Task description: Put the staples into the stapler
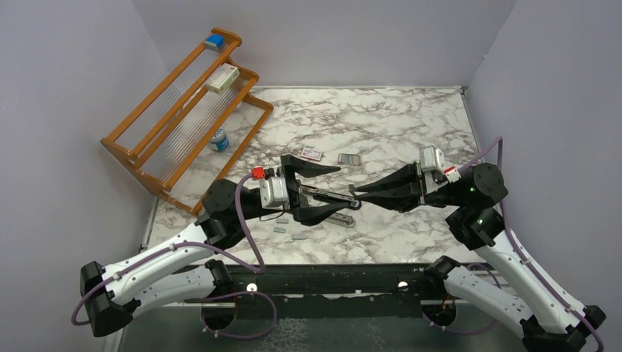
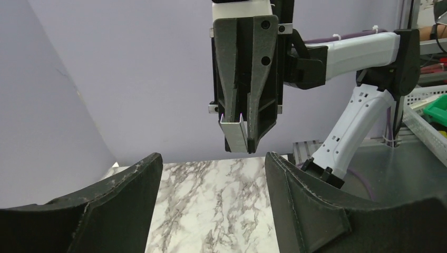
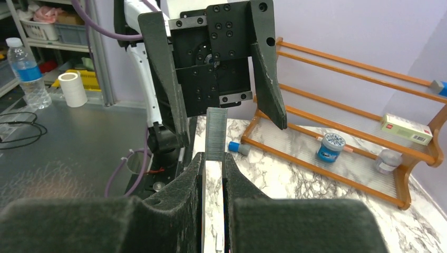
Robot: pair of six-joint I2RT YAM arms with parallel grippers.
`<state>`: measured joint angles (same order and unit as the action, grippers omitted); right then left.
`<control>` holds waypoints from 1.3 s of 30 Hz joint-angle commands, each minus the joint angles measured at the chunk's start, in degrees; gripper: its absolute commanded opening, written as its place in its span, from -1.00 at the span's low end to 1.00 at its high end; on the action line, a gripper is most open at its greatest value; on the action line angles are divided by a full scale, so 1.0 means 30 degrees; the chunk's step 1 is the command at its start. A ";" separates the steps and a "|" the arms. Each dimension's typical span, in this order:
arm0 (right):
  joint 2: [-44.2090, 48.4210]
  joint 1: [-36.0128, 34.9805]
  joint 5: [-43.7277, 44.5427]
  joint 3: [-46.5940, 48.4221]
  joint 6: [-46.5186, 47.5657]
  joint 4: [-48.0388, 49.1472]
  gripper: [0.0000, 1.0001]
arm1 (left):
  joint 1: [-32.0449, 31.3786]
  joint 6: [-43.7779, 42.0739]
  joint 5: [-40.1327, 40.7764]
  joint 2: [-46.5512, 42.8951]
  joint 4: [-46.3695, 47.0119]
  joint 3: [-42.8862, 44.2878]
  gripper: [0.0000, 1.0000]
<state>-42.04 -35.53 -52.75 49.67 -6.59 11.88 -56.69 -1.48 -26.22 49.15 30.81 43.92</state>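
- While the right gripper (image 3: pixel 213 161) is pinching shut on one strip of the staples (image 3: pixel 216 132), the left gripper (image 2: pixel 211 158) is standing wide open and holding nothing, its jaws sitting either side of the strip's line.
- Strip is hanging in mid-air between the two grippers, above the counter (image 1: pixel 411 125), with its free end poking out past the right gripper's tips.
- Step looks like a right-to-left handover. The left jaws should be closing squarely on the strip's flat sides near the free end, gently so the strip isn't snapping. The right gripper shouldn't be letting go until the left is gripping firmly.
- Strip's long axis is running along the line between the grippers, roughly left-right across the counter. Free end is pointing at the left gripper's palm.
- Stapler (image 1: pixel 340 218) seems to be lying on the counter just under the left gripper. It is mostly hidden, so I cannot tell which way it is pointing.
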 commanded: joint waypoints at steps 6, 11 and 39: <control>-0.0473 -0.0052 -0.1166 0.0430 -0.0386 0.1366 -0.75 | 0.0054 0.1622 -0.1863 0.0470 0.1989 0.0671 0.30; -0.0698 -0.0037 -0.1195 0.0795 -0.0051 0.1164 -0.75 | 0.0057 0.2149 -0.2042 0.0899 0.2894 0.0711 0.23; -0.0578 -0.0052 -0.1488 0.0910 -0.0001 0.1183 -0.75 | 0.0028 0.3970 -0.2374 0.1964 0.5734 0.0330 -0.06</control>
<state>-44.47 -35.53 -55.94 51.09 -6.96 14.06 -56.69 9.26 -32.12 54.57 45.56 44.36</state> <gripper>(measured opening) 0.145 0.475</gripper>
